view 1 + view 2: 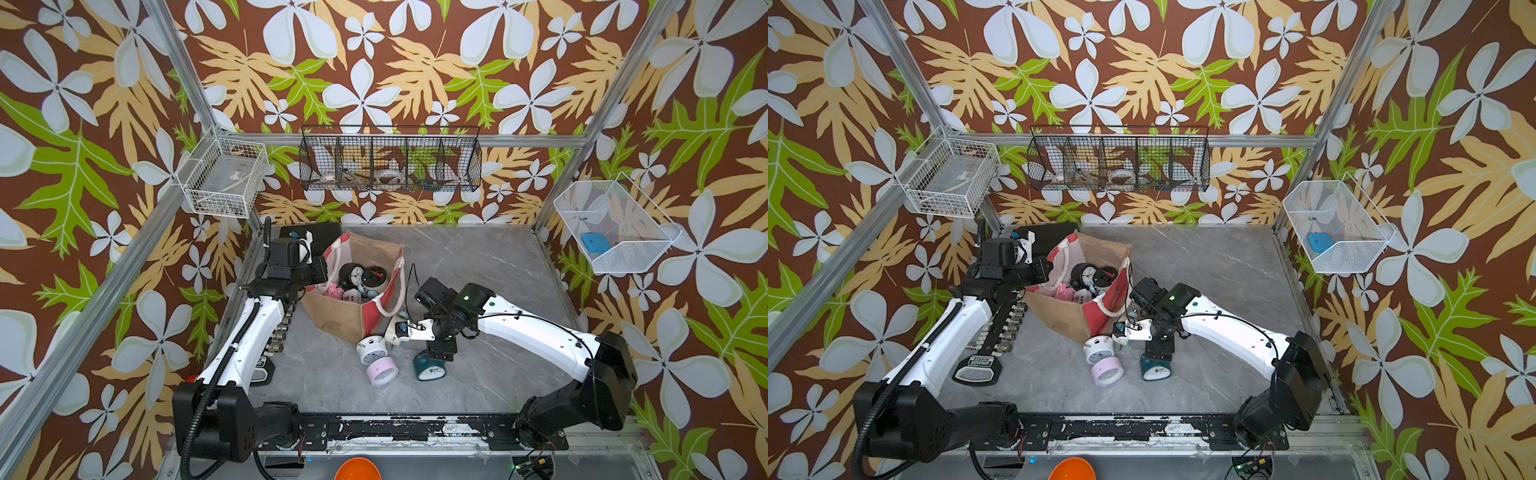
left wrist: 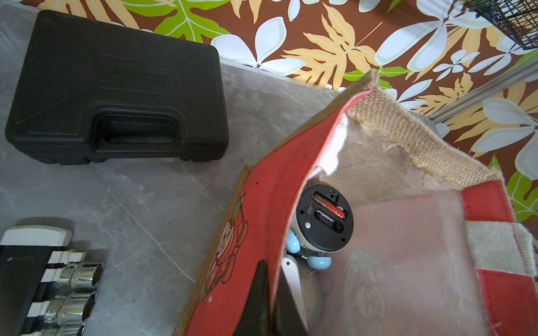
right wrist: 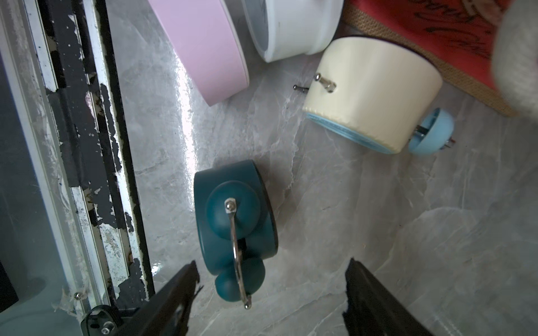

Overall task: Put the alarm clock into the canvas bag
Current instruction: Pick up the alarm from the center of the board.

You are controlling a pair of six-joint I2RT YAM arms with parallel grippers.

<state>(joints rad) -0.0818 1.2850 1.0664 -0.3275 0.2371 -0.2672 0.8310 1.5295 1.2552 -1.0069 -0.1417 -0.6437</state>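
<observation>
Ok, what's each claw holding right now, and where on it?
Left claw pinches the canvas bag by its red panel's top edge. Right claw is open over the teal alarm clock, holding nothing.

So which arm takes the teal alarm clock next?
Right. The right gripper hangs over the teal alarm clock with its jaws open. The left gripper is shut on the rim of the canvas bag, holding it open.

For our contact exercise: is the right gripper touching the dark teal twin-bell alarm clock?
Apart. Right wrist view: grey tabletop shows between the open right gripper and the teal alarm clock.
</observation>
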